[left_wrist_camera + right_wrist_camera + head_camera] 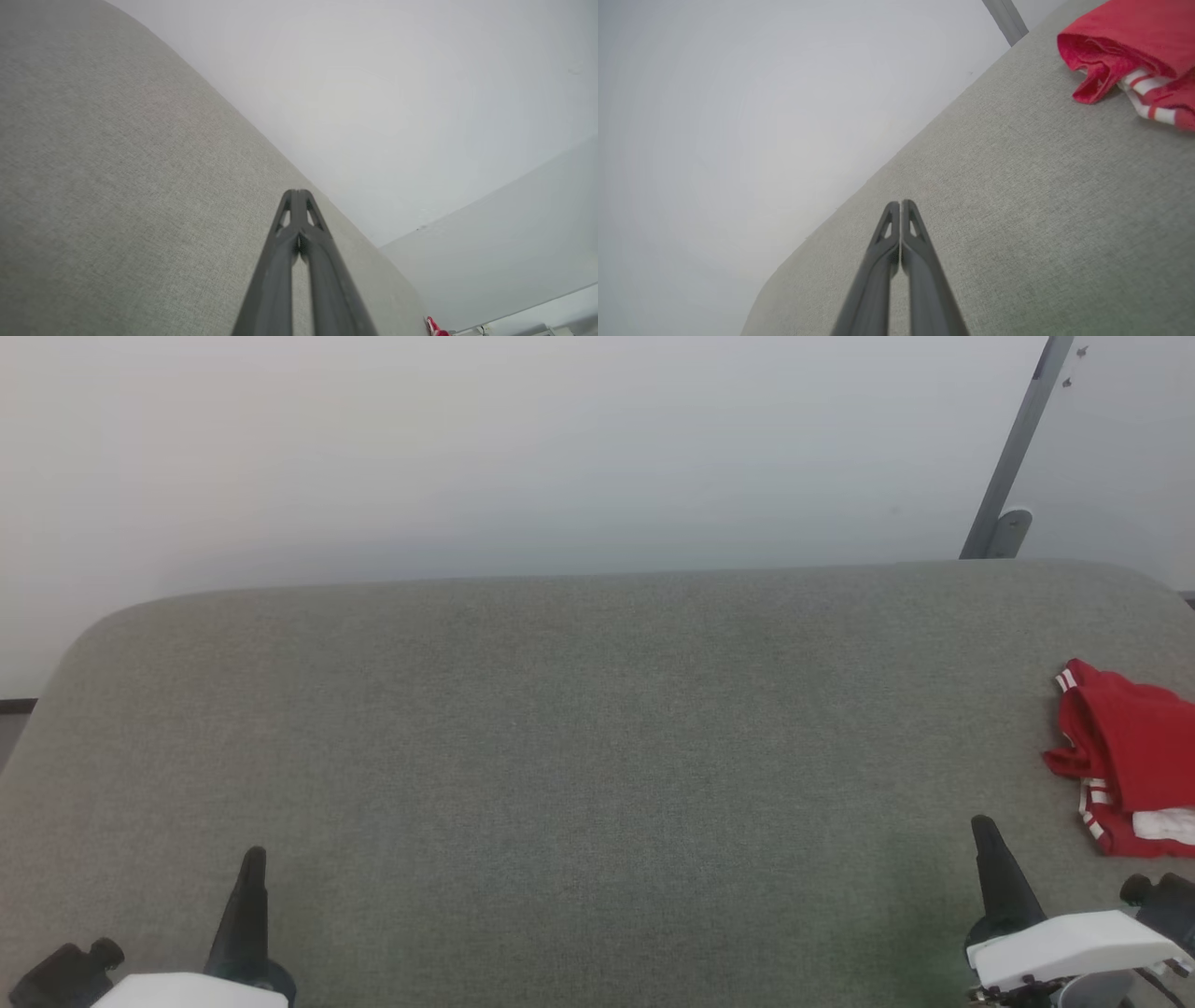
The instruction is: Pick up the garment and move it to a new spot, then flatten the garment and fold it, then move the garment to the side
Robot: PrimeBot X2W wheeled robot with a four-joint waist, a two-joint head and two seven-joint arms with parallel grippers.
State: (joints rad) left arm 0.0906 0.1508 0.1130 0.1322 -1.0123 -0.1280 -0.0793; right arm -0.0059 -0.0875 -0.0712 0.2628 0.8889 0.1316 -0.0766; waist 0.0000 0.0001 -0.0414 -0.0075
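We read no text, number, label or brand in any of these views. The bunched red garment (1134,737) on the grey fabric surface turns only plain red cloth, red-and-white striped trim and a patch of white toward us.

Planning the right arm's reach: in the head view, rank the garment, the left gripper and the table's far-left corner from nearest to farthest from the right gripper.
From the right gripper:
1. The garment, just to its right and slightly farther back, at the table's right edge.
2. The left gripper, across the table at the near left.
3. The table's far-left corner, farther left and farther back.
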